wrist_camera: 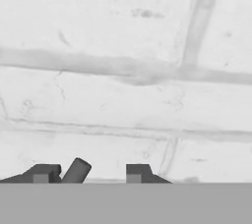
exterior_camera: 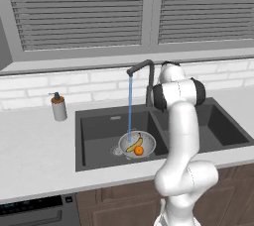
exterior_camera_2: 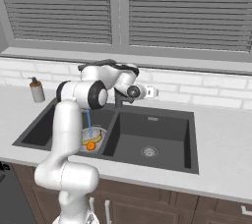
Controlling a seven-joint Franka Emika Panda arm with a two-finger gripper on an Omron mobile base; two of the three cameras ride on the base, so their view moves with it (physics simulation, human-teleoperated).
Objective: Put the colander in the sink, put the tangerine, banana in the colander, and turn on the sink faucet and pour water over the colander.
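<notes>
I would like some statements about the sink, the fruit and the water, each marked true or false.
1. Water runs from the faucet into the colander. True.
2. The banana lies on the counter. False: it lies in the colander.
3. The tangerine is in the colander beside the banana. True.
4. The colander stands in the right basin. False: it stands in the left basin of the sink.
5. The soap bottle stands right of the sink. False: it stands to its left.
</notes>
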